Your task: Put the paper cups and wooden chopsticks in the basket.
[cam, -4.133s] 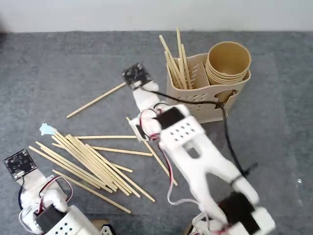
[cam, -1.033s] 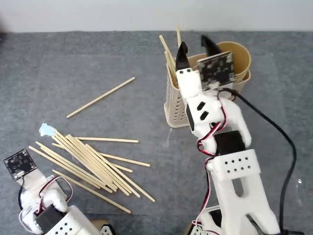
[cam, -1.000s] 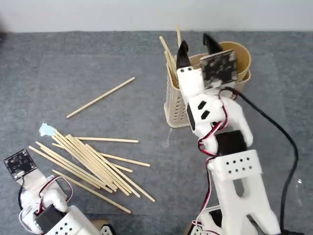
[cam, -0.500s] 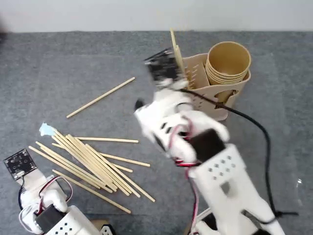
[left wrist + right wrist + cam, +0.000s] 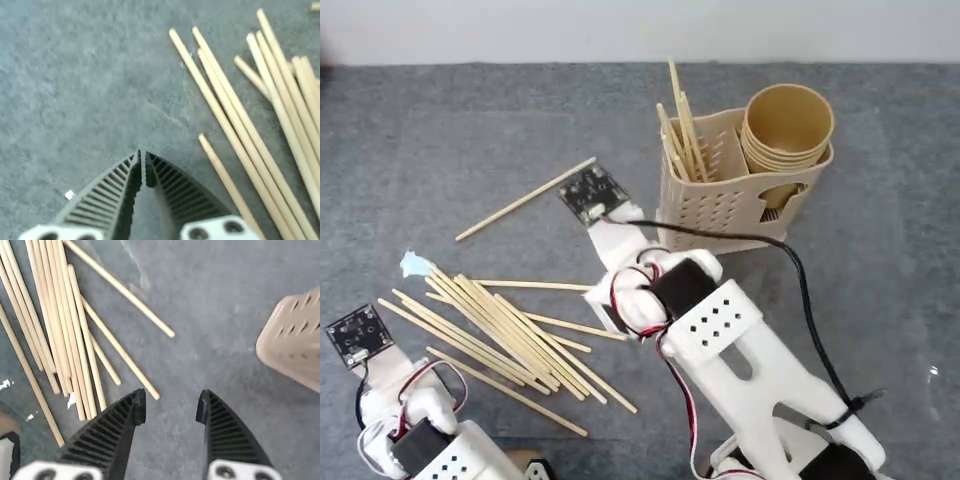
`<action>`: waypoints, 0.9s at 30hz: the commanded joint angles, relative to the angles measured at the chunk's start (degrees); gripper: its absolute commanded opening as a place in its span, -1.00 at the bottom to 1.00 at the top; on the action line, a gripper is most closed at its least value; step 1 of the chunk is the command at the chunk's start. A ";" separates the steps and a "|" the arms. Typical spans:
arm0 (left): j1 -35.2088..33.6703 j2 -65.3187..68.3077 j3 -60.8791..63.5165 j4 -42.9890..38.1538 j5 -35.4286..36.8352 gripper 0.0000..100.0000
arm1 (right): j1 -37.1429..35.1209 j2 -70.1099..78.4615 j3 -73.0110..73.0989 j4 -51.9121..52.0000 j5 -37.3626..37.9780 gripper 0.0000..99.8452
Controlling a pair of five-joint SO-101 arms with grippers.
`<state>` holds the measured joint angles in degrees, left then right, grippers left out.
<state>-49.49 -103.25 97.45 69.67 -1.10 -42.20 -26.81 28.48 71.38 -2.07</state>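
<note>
The loose wooden chopsticks [image 5: 510,335] are lying in a messy pile on the left half of the grey desk [image 5: 430,130]. Their long axes are mostly running diagonally from far-left to near-right, and a couple [image 5: 535,284] are crossing them almost straight left to right. One lone chopstick [image 5: 525,199] is sitting apart, farther back, slanting the other way, with its far tip just beside the wrist board of the right arm [image 5: 730,340].

The basket [image 5: 720,200] is standing upright at the back right. A bunch of chopsticks [image 5: 680,130] is already leaning in its left compartment with tips poking above the rim. The paper cups [image 5: 787,125] are nested mouth-up in the right compartment.

Room-wise, there's bare desk running all along the back left and to the right of the basket. The near left is getting crowded, with the pile's near ends close to the left arm [image 5: 400,420].

From the wrist views, the jaws of the right arm are spread apart and holding nothing, hovering over bare desk between the pile [image 5: 60,325] and the basket's corner [image 5: 295,340]. The left arm's jaws are pressed together, also holding nothing, with chopsticks [image 5: 240,115] lying just beside them.

Hard to make out: the right ends of a couple of chopsticks are slipping under the right arm, the basket wall is hiding the cups' lower halves, and a black cable [image 5: 800,290] is trailing past the basket's front.
</note>
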 commanded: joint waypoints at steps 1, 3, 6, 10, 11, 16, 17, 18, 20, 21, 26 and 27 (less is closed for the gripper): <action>0.09 -0.97 -1.19 -5.89 0.53 -0.97 | 1.63 -5.49 3.69 -0.13 -2.11 -0.63; 0.09 -0.97 -1.27 -7.47 0.35 -0.97 | 3.30 -7.52 6.24 -0.31 -5.01 -0.63; 0.18 -1.05 -1.54 -7.74 0.26 -0.97 | 5.32 -9.98 9.93 -0.48 -7.30 -0.63; 4.66 -0.88 -9.63 -3.87 0.53 -0.97 | 6.02 -11.47 13.45 -0.66 -7.47 -0.63; 5.54 -0.79 -12.53 -1.49 0.53 -0.97 | 6.02 -11.82 14.24 -0.92 -7.56 -0.63; 9.85 -0.70 -24.22 9.32 0.62 -0.97 | 6.02 -12.26 19.60 -7.16 -7.56 -0.63; 9.93 -0.62 -25.10 9.85 0.62 -0.97 | 6.02 -12.26 20.92 -8.57 -7.56 -0.63; 10.02 -0.62 -25.63 9.93 0.62 -0.97 | 6.02 -12.35 21.89 -9.63 -7.56 -0.63; 10.02 -0.62 -25.89 9.93 0.62 -0.97 | 6.02 -12.35 23.74 -11.38 -7.56 -0.63; 10.02 -0.62 -25.89 9.93 0.62 -0.97 | 6.02 -12.35 24.35 -12.09 -7.56 -0.63; 10.02 6.42 -29.14 9.85 1.23 -0.97 | 7.52 -12.35 25.85 -13.23 -7.56 -0.63; 10.02 9.41 -30.99 9.93 2.20 -0.97 | 8.22 -12.35 25.85 -13.23 -7.56 -0.63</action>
<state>-39.74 -100.18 72.31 79.34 -0.66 -35.78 -37.27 54.68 59.34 -9.01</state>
